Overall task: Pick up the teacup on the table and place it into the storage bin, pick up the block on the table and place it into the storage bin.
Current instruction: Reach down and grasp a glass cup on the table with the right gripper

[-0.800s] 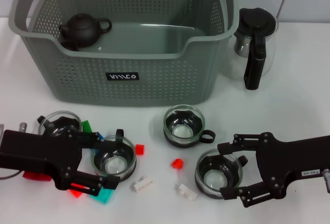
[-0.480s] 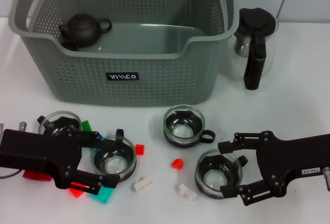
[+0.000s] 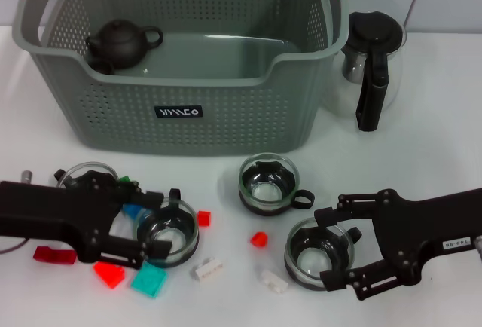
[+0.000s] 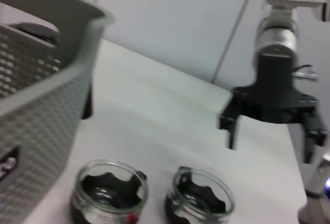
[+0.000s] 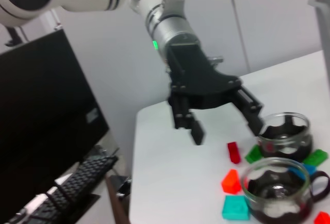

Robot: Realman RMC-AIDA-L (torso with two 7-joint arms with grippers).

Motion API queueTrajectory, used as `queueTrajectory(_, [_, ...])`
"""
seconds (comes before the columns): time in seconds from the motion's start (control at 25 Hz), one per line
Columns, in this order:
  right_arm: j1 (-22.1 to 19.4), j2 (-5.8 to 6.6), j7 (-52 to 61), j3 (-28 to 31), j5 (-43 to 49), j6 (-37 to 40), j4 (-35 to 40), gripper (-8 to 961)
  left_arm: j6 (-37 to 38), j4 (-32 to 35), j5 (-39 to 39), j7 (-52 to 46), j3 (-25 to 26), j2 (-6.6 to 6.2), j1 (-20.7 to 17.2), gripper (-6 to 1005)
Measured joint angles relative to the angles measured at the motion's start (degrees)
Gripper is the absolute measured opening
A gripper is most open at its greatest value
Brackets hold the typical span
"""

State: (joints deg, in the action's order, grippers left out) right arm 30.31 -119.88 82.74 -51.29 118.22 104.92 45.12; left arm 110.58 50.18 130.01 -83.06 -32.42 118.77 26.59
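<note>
Since the earlier frames the left gripper [image 3: 154, 221] has slid back toward the left edge and turned a little, uncovering the red block [image 3: 110, 273] and the teal block [image 3: 148, 279] it had been hiding. Its jaws are spread wide in the air above the near-left teacup [image 3: 166, 232], not pressing it. The right gripper [image 3: 337, 246] has crept slightly left; its jaws are likewise spread in the air above the near-right teacup [image 3: 320, 250], with no squeeze evident. Both cups rest on the white table [image 3: 444, 154], so neither pick looks complete.

A third cup [image 3: 268, 184] sits between them, nearer the storage bin [image 3: 181, 63], and a fourth [image 3: 84, 178] lies at far left behind the left arm. Small blocks are scattered along the near edge, including a red one [image 3: 258, 239] and two white ones. The bin stands at the far side and already holds a dark teapot [image 3: 120, 42]; a glass pitcher [image 3: 370, 59] stands to its right. I judge the pulling back of both grippers to come next.
</note>
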Motion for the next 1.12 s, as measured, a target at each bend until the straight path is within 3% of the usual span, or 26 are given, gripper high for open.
queueTrajectory(0.32, [4.1, 1.19, 16.5, -0.9, 1.2, 5.9, 8.2, 944, 0.4, -0.1, -1.9, -0.7, 3.0, -0.64, 0.5, 859])
queueTrajectory(0.72, [9.5, 3.81, 25.3, -1.6, 3.0, 8.6, 3.9, 939, -0.6, -0.7, -2.2, -0.7, 4.4, -0.37, 0.5, 859])
queueTrajectory(0.84, [10.9, 3.61, 26.3, -5.1, 7.1, 8.3, 4.8, 938, -1.1, -1.0, -2.2, -0.5, 4.4, -0.26, 0.5, 859])
queueTrajectory(1.12, [16.0, 1.72, 28.8, -8.7, 20.1, 7.9, 10.9, 934, -2.6, -1.5, -2.2, -0.3, 4.4, -0.17, 0.4, 859])
